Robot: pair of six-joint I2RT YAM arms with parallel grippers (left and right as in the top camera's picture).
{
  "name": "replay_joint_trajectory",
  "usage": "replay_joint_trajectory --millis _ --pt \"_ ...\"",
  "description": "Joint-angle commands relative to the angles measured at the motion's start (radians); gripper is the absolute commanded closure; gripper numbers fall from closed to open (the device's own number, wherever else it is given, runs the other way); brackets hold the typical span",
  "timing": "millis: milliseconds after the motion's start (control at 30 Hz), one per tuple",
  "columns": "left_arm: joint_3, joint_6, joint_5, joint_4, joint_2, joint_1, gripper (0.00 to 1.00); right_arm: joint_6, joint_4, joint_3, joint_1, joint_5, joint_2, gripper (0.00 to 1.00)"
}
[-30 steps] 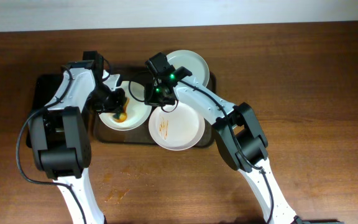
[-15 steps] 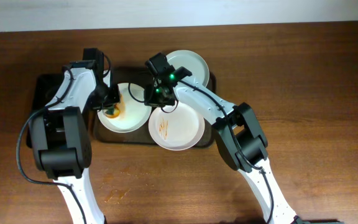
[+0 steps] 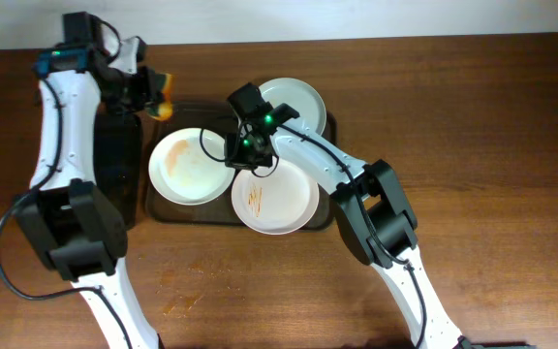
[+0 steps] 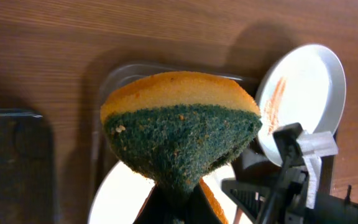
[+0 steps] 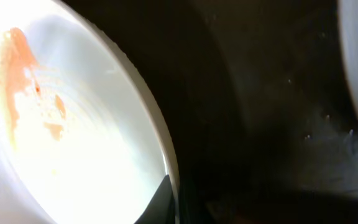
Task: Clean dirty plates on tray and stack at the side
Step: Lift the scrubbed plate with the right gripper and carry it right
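Three white plates lie on the dark-brown tray (image 3: 177,210). The left plate (image 3: 190,166) carries a pale orange smear. The front plate (image 3: 275,199) has thin orange streaks. The back plate (image 3: 294,105) has orange streaks. My left gripper (image 3: 148,87) is raised beyond the tray's back-left corner, shut on a yellow-and-green sponge (image 3: 164,85); the left wrist view shows the sponge (image 4: 179,124) pinched in the jaws (image 4: 179,208). My right gripper (image 3: 240,150) is shut on the left plate's right rim, seen in the right wrist view (image 5: 169,190) with the smeared plate (image 5: 73,137).
A smaller black tray (image 3: 114,165) lies left of the brown tray, under my left arm; it also shows in the left wrist view (image 4: 11,168). Faint orange stains mark the table (image 3: 182,303) near the front.
My left gripper has lifted the sponge off the left plate and swung it up and back-left, past the tray's corner. The plate's smear is now uncovered. The right arm has not moved.
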Motion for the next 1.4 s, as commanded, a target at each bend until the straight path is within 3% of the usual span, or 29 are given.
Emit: replay_joint_trajectory --millis 0,200,333,500,733,967,1200,1300,1367 --pt "0.019 -0.018 0.014 -0.013 -0.005 0.055 0.99 -0.108 -0.056 0.122 0.001 0.052 0.03 0.96" --pt "0.019 -0.018 0.007 -0.011 -0.005 0.102 0.99 -0.268 -0.32 0.48 0.026 0.318 0.03 0.96" --pt "0.019 -0.018 -0.093 -0.011 -0.005 0.102 0.99 -0.313 -0.42 0.672 0.082 0.552 0.03 0.96" --pt "0.019 -0.019 -0.201 -0.011 -0.005 0.117 0.99 -0.352 -0.428 0.69 0.201 0.969 0.03 0.96" --pt "0.019 -0.018 -0.201 -0.011 -0.005 0.13 0.99 -0.388 -0.477 0.69 0.267 1.435 0.03 0.96" --pt "0.019 -0.018 -0.201 -0.014 -0.005 0.13 0.99 -0.388 -0.465 0.69 0.375 1.728 0.03 0.96" --pt "0.019 -0.018 -0.201 -0.014 -0.005 0.13 0.99 -0.387 -0.47 0.69 0.365 1.556 0.03 0.96" --pt "0.019 -0.018 -0.201 -0.019 -0.005 0.13 0.99 -0.378 -0.494 0.69 0.31 1.303 -0.012 0.96" --pt "0.019 -0.018 -0.201 -0.029 -0.005 0.126 0.99 -0.356 -0.527 0.69 0.199 0.981 -0.103 0.96"
